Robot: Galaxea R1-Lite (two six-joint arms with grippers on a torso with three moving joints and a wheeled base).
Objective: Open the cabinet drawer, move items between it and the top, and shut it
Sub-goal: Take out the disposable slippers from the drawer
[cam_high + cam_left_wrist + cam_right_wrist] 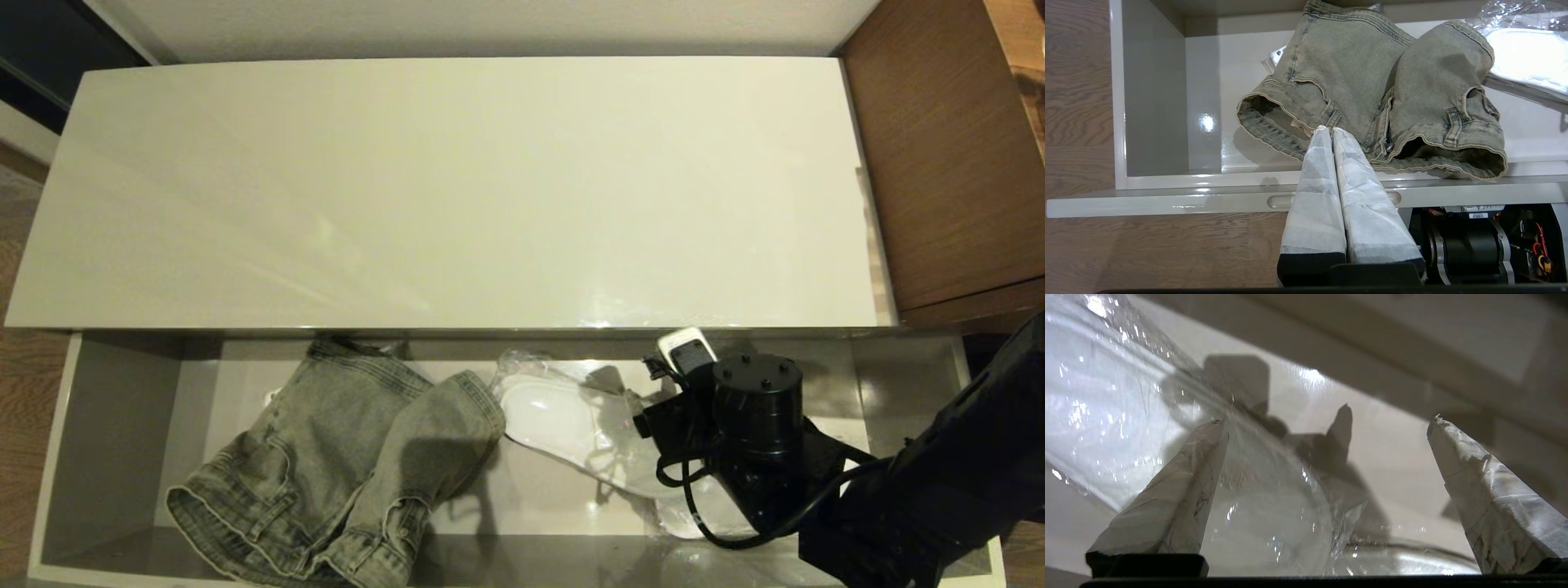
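We see the right gripper (1327, 428) spread wide over the wrapped slippers (563, 425) – drawer (114, 425) open, bare floor at 9 o'clock; left gripper (1330, 132) pressed together.

Faded grey-green denim garment (343, 465); white slippers (563, 425); cream-white top (449, 188).

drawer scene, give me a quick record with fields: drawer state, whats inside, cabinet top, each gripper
drawer state: cabinet drawer pulled open
inside, robot's left: folded denim garment
inside, robot's right: plastic-wrapped white slipper, touching the denim's edge
cabinet top: top bare, nothing on it
right gripper: right gripper open, inside the drawer, fingers spread over the slipper's wrapper
left gripper: left gripper shut, empty, parked outside the drawer front
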